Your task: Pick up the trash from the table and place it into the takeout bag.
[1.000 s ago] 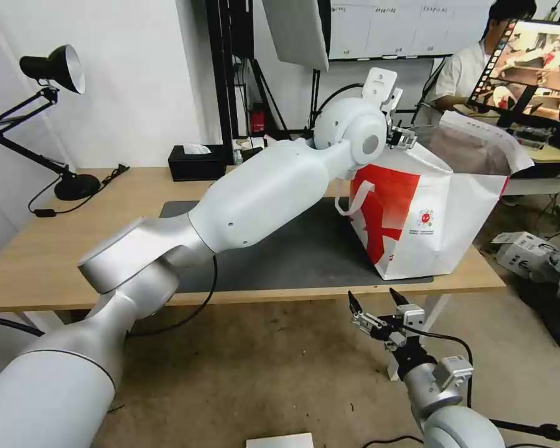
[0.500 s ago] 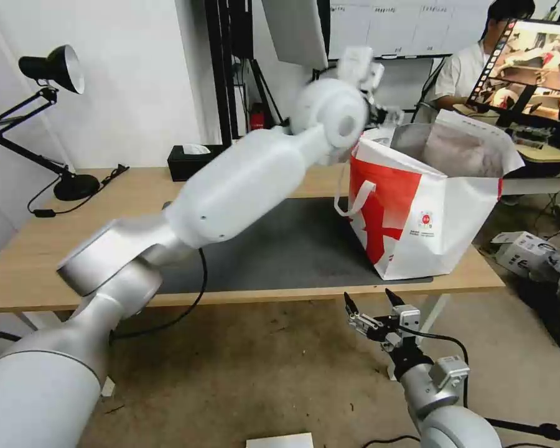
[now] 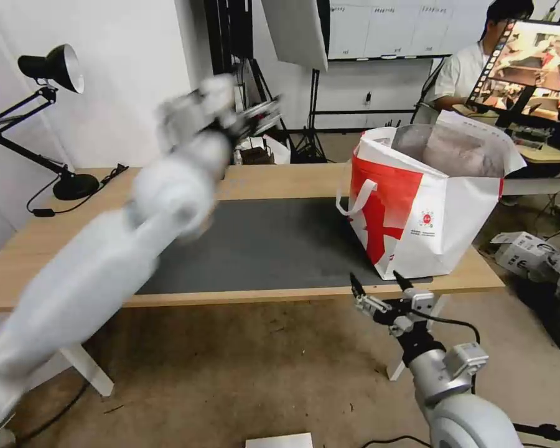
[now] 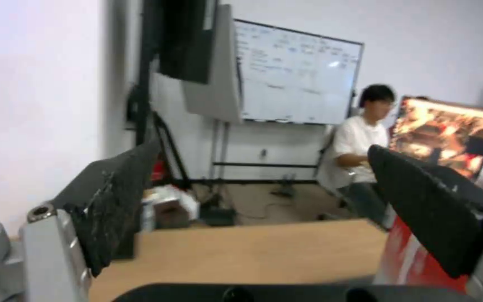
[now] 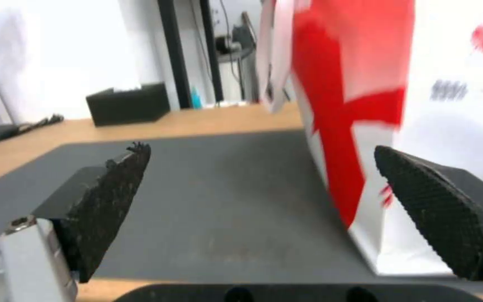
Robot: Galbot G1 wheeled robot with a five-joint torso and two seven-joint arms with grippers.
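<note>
The red-and-white takeout bag (image 3: 429, 199) stands upright on the right end of the table (image 3: 280, 180), its foil-lined mouth open. The trash is out of view. My left arm sweeps blurred across the left half of the table. Its left gripper (image 3: 261, 115) is high over the back edge, well left of the bag. In the left wrist view the left gripper (image 4: 264, 209) is open with nothing between its fingers. My right gripper (image 3: 379, 287) hangs open above the table's front edge, near the bag's front corner. The right wrist view has the right gripper (image 5: 275, 209) facing the bag (image 5: 364, 105) across the dark mat (image 5: 224, 201).
A black desk lamp (image 3: 50, 68) stands at the table's back left, its cable trailing on the wood. A black tissue box (image 5: 127, 105) sits at the back edge. Boxes (image 3: 522, 249) lie on the floor to the right. A monitor (image 3: 529, 62) stands behind the bag.
My left arm has swung up and away from the bag's mouth, leftward to the table's back left. The bag's opening now shows uncovered. The right gripper has risen a little.
</note>
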